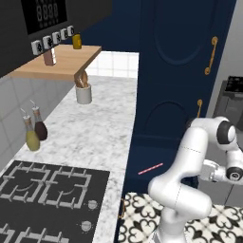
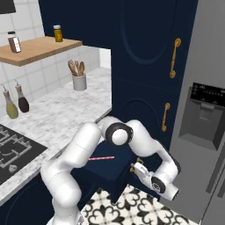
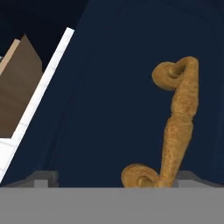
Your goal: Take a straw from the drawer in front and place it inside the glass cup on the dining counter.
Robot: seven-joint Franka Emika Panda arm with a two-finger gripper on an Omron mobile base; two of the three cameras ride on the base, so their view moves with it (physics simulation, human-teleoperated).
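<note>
The thin pink-red straw [image 1: 150, 169] [image 2: 102, 158] lies flat inside the pulled-out navy drawer [image 2: 115, 170]. My gripper [image 2: 134, 168] [image 3: 116, 177] is low at the drawer's front, open, with its fingertips [image 3: 43, 177] far apart. In the hand view a curled gold handle [image 3: 179, 122] on a navy panel stands very close, between the tips and nearer the right one, and nothing is held. The glass cup and the dining counter are out of view.
To the left are a marble worktop [image 1: 90, 133] with a black gas hob [image 1: 47, 190], two oil bottles [image 1: 32, 137], a white utensil holder [image 1: 83, 92] and a wooden shelf [image 1: 61, 61]. A tall navy cabinet [image 2: 145, 57] rises behind the drawer, with a steel fridge [image 2: 206, 118] on the right.
</note>
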